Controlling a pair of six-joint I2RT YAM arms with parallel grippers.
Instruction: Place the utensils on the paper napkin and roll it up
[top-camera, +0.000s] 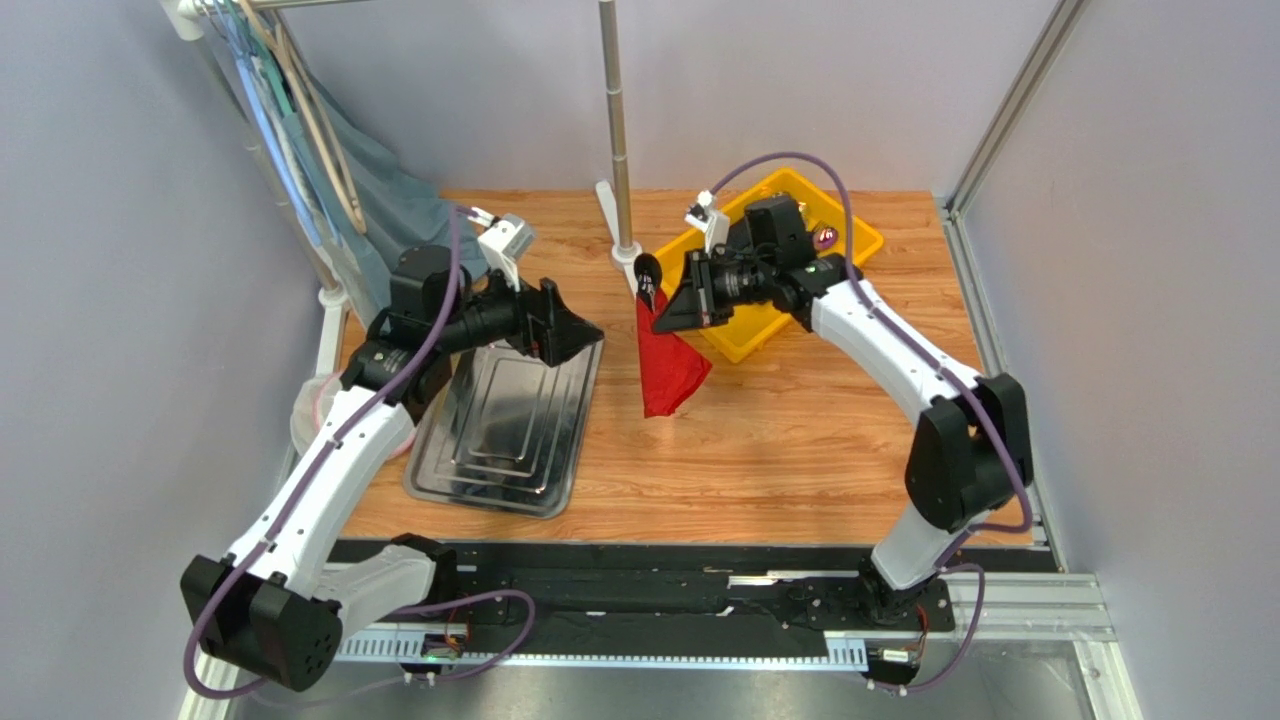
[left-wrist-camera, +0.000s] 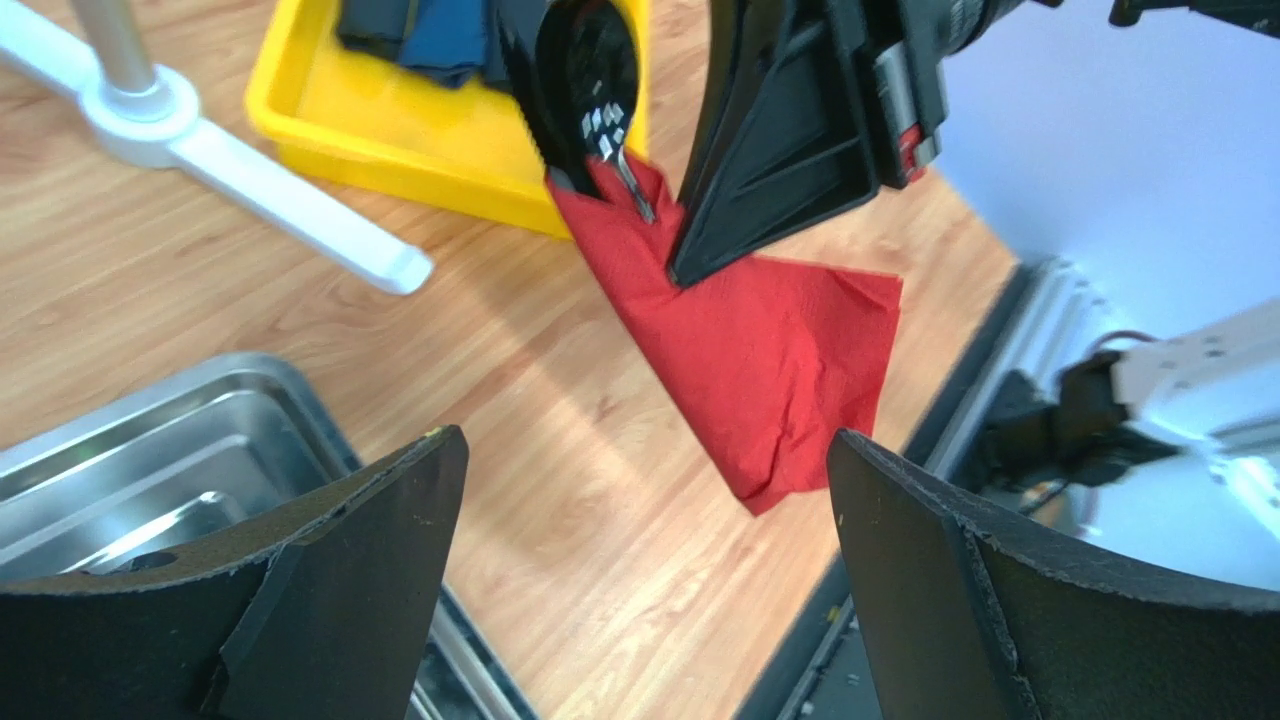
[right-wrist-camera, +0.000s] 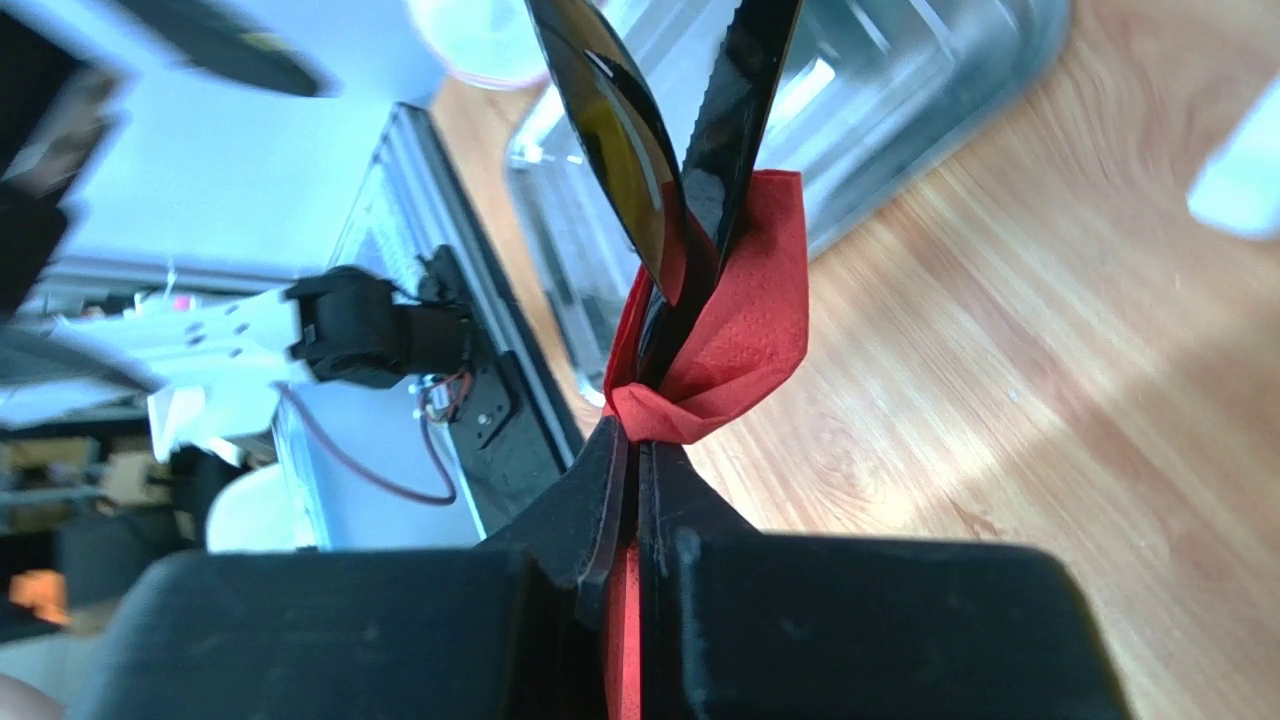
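Observation:
My right gripper (top-camera: 663, 306) is shut on the bunched top of the red paper napkin (top-camera: 670, 371), holding it up over the table in front of the yellow bin. The napkin (left-wrist-camera: 769, 345) hangs down from the jaws in loose folds. Black utensils (right-wrist-camera: 661, 135) stick up out of the red paper (right-wrist-camera: 739, 333) just beyond the right gripper (right-wrist-camera: 640, 447); a spoon's bowl (left-wrist-camera: 592, 72) shows among them. To the napkin's left, my left gripper (top-camera: 583, 333) hovers at the steel tray's far right corner. That left gripper (left-wrist-camera: 643, 440) is wide open and empty.
The steel tray (top-camera: 508, 428) lies left of centre. A yellow bin (top-camera: 754, 342) at the back right holds dark rolled napkins (left-wrist-camera: 424, 30). A white stand (top-camera: 613, 135) rises behind the napkin, its foot (left-wrist-camera: 158, 117) on the wood. Cloth hangs at the back left (top-camera: 368, 180).

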